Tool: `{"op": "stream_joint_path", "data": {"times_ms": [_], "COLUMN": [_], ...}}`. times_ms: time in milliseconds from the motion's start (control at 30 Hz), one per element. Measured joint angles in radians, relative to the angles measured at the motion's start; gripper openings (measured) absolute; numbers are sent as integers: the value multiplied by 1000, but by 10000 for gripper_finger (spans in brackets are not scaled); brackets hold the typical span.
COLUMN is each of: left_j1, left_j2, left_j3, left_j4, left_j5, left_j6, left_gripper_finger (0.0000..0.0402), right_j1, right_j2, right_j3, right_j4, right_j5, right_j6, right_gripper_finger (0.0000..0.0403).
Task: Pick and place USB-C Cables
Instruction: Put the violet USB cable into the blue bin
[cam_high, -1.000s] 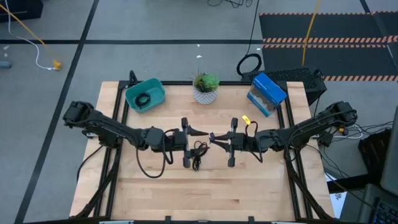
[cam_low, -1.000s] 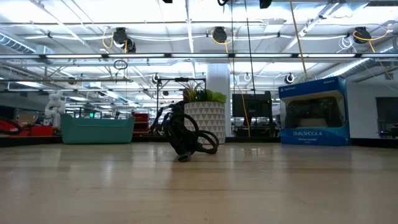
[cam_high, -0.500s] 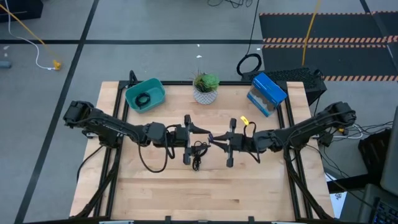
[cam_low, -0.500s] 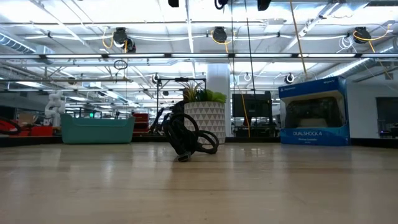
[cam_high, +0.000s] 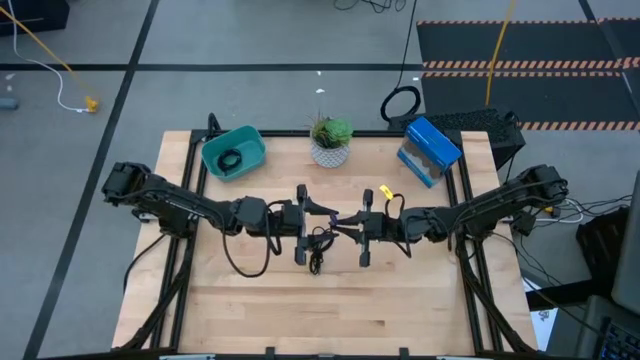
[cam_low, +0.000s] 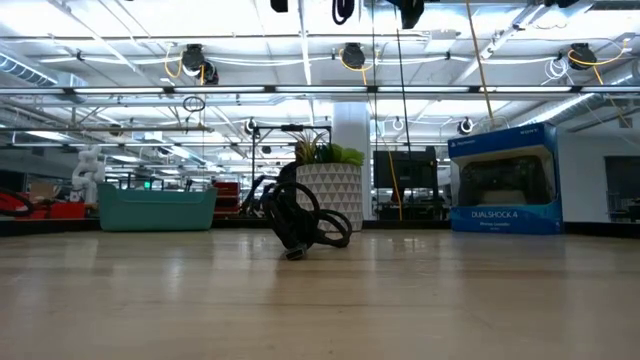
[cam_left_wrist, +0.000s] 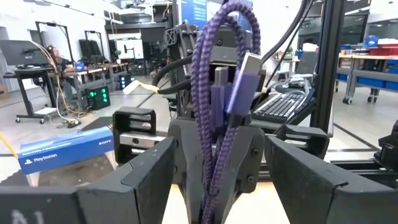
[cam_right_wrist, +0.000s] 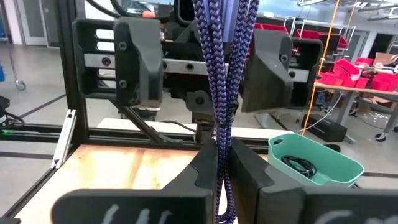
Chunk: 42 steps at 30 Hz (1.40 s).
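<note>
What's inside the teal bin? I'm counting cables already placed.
One coiled black cable lies inside the teal bin. The high view shows its whole floor; nothing else is there.

Light wooden table with a black frame along its edges. Resting on it — a teal bin at the far left with a coiled black cable inside, a potted plant at far centre, a blue PlayStation box at the far right. A black looped cable lies mid-table — in the low view it stands partly upright.
</note>
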Motion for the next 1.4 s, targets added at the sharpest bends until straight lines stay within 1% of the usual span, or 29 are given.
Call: {"op": "stream_joint_path", "data": {"times_ms": [167, 267, 667, 800, 1167, 1300, 1400], "left_j1": [11, 17, 17, 17, 17, 17, 17], "left_j2": [0, 0, 0, 0, 0, 0, 0], "left_j3": [0, 0, 0, 0, 0, 0, 0], "left_j4": [-17, -41, -47, -47, -47, -47, -47], "left_j5": [0, 0, 0, 0, 24, 35, 38], "left_j6": [-31, -39, -34, -12, -11, -11, -13], "left_gripper_finger": [250, 240, 128, 102, 33, 24, 37], "right_j1": [0, 0, 0, 0, 0, 0, 0], "right_j2": [0, 0, 0, 0, -1, -1, -1], "right_j3": [0, 0, 0, 0, 0, 0, 0], "right_j4": [3, 4, 4, 4, 4, 4, 4], "right_j5": [0, 0, 1, 3, 2, 1, 2], "right_j6": [0, 0, -1, -1, -3, -3, -4], "right_gripper_finger": [13, 13, 13, 13, 13, 13, 16]}}
